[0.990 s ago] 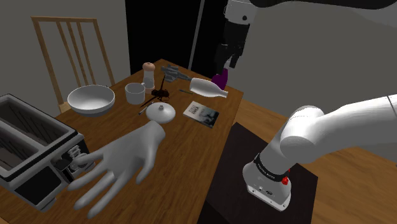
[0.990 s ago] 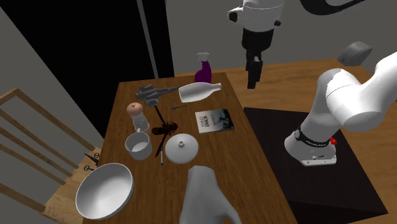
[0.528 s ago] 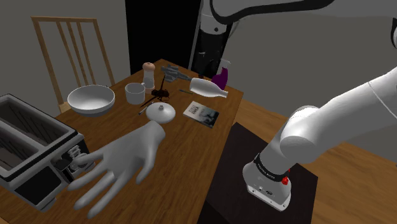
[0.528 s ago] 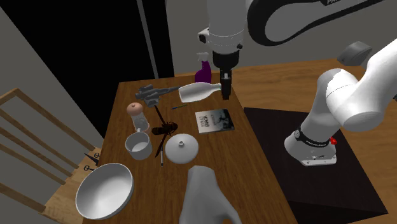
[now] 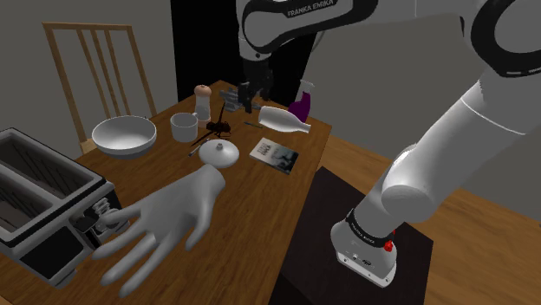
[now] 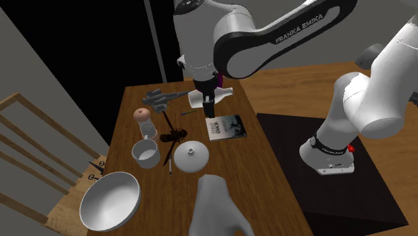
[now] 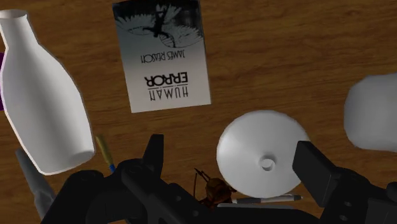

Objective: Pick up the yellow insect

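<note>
The matt black tool [image 7: 232, 156] hangs over a tabletop [image 7: 286, 63] of brown wood with plain grain and a faint sheen. Under it the domed lid [image 7: 261, 153] is smooth, matt white, like the bottle [image 7: 41, 95] nearby. The book [image 7: 162, 54] has a printed paper cover.

Brown wooden table [image 6: 258, 167] right under the gripper [image 6: 209, 107]. Beyond it, plain grey wall [image 5: 390, 78] and a black area [image 5: 208, 43]; pale wooden slat-back chair [image 5: 87, 29] well aside.

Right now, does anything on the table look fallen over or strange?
Yes. The white bottle lies on its side at the far end of the table instead of standing. A large grey hand lies flat at the near end, much bigger than the bowl. The insect looks dark brown, not yellow.
</note>
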Robot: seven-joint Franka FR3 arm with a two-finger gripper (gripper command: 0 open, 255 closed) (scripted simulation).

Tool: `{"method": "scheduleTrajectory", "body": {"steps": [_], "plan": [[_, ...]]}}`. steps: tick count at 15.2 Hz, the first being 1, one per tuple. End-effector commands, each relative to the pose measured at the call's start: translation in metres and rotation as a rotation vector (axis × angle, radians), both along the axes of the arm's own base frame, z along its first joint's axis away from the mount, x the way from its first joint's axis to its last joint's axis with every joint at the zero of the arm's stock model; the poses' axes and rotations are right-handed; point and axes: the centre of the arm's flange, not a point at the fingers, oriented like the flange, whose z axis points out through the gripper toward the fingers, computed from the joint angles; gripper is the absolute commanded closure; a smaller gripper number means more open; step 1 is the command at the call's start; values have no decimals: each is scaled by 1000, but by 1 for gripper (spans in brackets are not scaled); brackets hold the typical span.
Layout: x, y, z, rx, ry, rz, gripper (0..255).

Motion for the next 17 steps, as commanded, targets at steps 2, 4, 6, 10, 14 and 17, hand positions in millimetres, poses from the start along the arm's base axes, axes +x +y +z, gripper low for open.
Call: {"method": "scheduleTrajectory", "body": {"steps": [2,4,6,10,14,17], "plan": [[33,4,-26,-23,10,22,0],[55,8,-43,-38,18,37,0],[76,12,-61,-53,25,51,0],[118,19,-96,-84,39,80,0],[159,26,-132,-114,54,109,0],[189,32,-159,-137,65,131,0]]}}
